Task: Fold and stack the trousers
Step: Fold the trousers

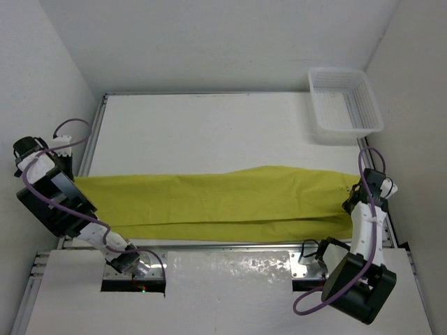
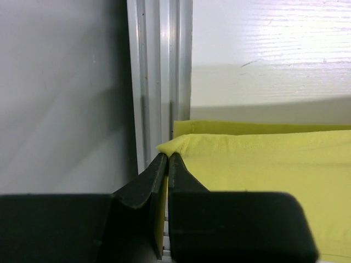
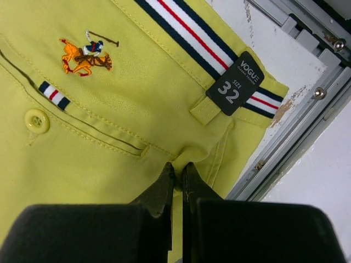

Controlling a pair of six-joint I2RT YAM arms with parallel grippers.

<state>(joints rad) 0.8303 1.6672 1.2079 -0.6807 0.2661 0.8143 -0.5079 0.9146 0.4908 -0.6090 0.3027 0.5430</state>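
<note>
The mustard yellow-green trousers (image 1: pixel 223 199) lie stretched flat across the table from left to right, folded lengthwise. My left gripper (image 1: pixel 70 178) is at the leg hems at the table's left edge. In the left wrist view it (image 2: pixel 168 156) is shut on the hem corner of the trousers (image 2: pixel 263 164). My right gripper (image 1: pixel 351 202) is at the waist end on the right. In the right wrist view it (image 3: pixel 178 167) is shut on a pinch of waistband cloth of the trousers (image 3: pixel 109 120), below a striped trim with a size label (image 3: pixel 235 82).
A white plastic basket (image 1: pixel 346 105) stands at the back right of the table (image 1: pixel 209 129). Metal rails (image 2: pixel 159 82) run along the table's left edge and along the right edge (image 3: pixel 296 126). White walls close in on both sides.
</note>
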